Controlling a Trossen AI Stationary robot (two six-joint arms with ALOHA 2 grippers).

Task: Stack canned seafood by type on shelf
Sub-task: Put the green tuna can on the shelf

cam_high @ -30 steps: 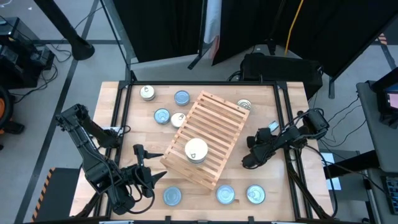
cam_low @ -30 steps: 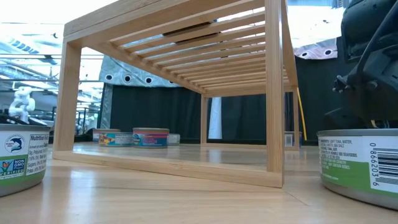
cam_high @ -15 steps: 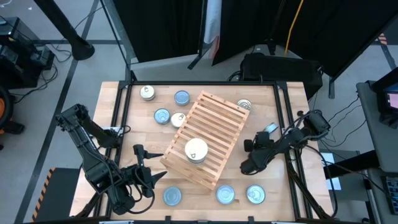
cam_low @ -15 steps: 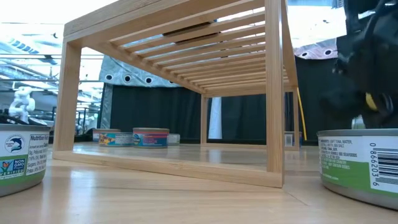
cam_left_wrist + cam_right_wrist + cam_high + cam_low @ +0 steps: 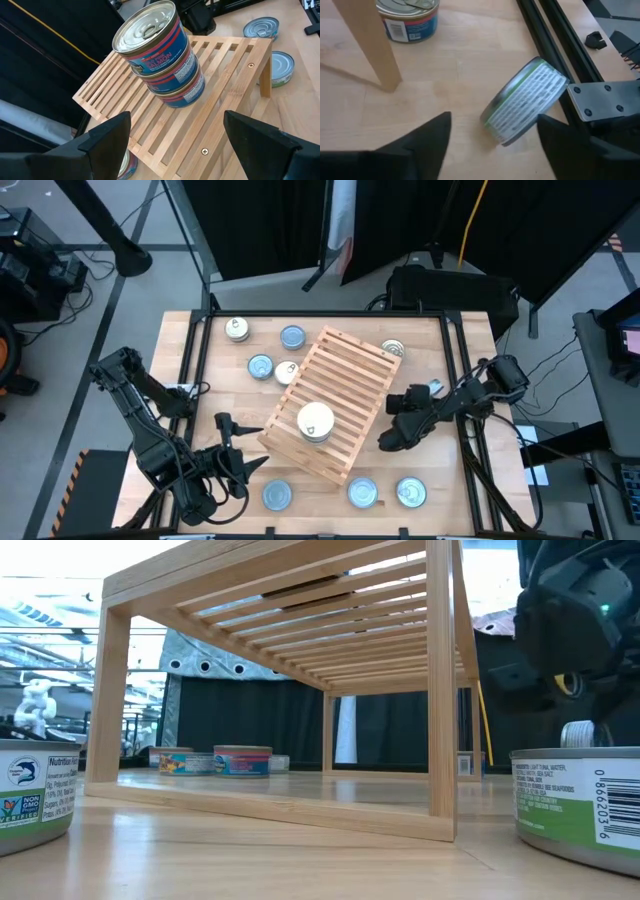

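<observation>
High view: slatted shelf (image 5: 335, 402) angled across mid-surface, stack of blue-label tins (image 5: 316, 421) on its near half, white pull-tab top up. Loose tins around: white-top tin (image 5: 236, 329) near far-left corner, blue-top tin (image 5: 292, 336) beside it, another blue-top tin (image 5: 259, 366) and a white-top one (image 5: 287, 372) just off shelf's left edge, silver tin (image 5: 393, 350) at shelf's far-right corner. Three tins along near edge (image 5: 362, 493). Left gripper (image 5: 240, 463) parked at near-left corner, jaws apart. Right gripper (image 5: 391, 440) low over surface (image 5: 425, 345), just right of shelf's near-right side, jaws apart, holding nothing. Low view: shelf legs and slats seen from below, green-label tin (image 5: 577, 805) close at right near edge, another at left near edge (image 5: 35, 792), coloured tins (image 5: 240, 760) far behind under shelf; dark right arm above right-hand tin. Left wrist view: three-high blue-label stack on shelf slats, two blue-top tins (image 5: 280, 67) on surface past shelf corner, jaws wide apart. Right wrist view: green-label tin (image 5: 527, 102) tilted on edge against black rail at surface's right edge, blue-label tin (image 5: 408, 17) upright beyond shelf leg (image 5: 368, 43), jaws apart either side of tilted tin, not touching.
</observation>
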